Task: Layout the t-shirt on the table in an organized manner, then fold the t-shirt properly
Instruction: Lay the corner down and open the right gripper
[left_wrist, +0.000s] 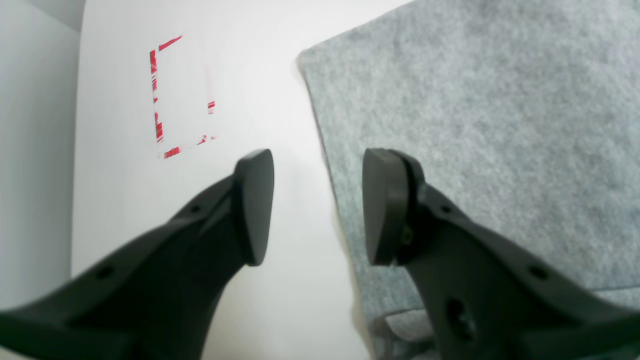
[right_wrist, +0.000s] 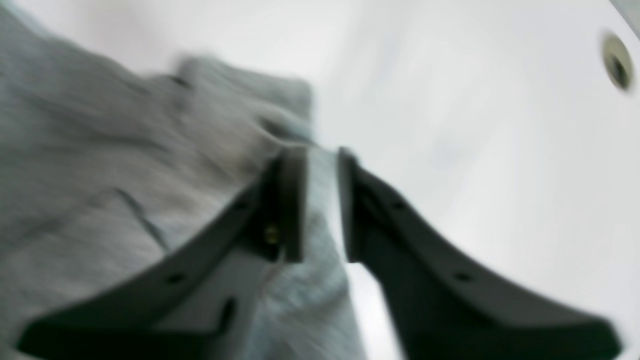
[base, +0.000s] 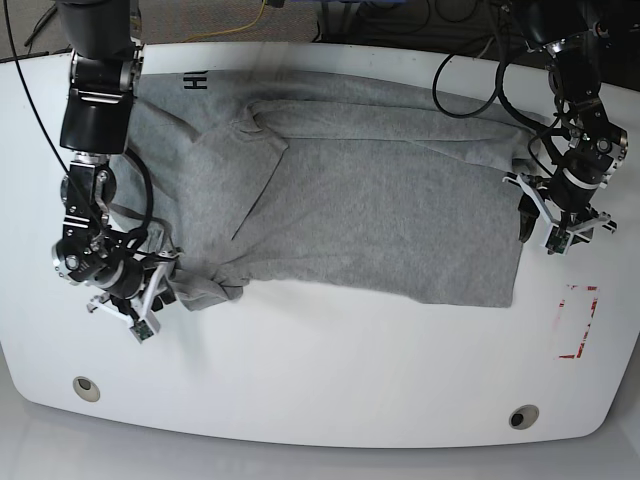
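The grey t-shirt (base: 370, 200) lies spread across the white table (base: 330, 370), with black lettering near its far left corner and a bunched fold at its near left corner. My right gripper (base: 160, 290) is at that bunched corner. In the blurred right wrist view its jaws (right_wrist: 320, 200) stand a little apart, open, with a strip of t-shirt (right_wrist: 100, 175) in the gap. My left gripper (left_wrist: 320, 200) is open over the t-shirt's (left_wrist: 475, 125) right edge, one finger above cloth and the other above bare table (left_wrist: 280, 300). It sits at the right in the base view (base: 530, 218).
A red rectangular outline (left_wrist: 180, 95) is marked on the table beside the left gripper, at the near right in the base view (base: 578, 320). Two small round holes (base: 86, 386) (base: 522, 415) sit near the front edge. Cables run along the far edge.
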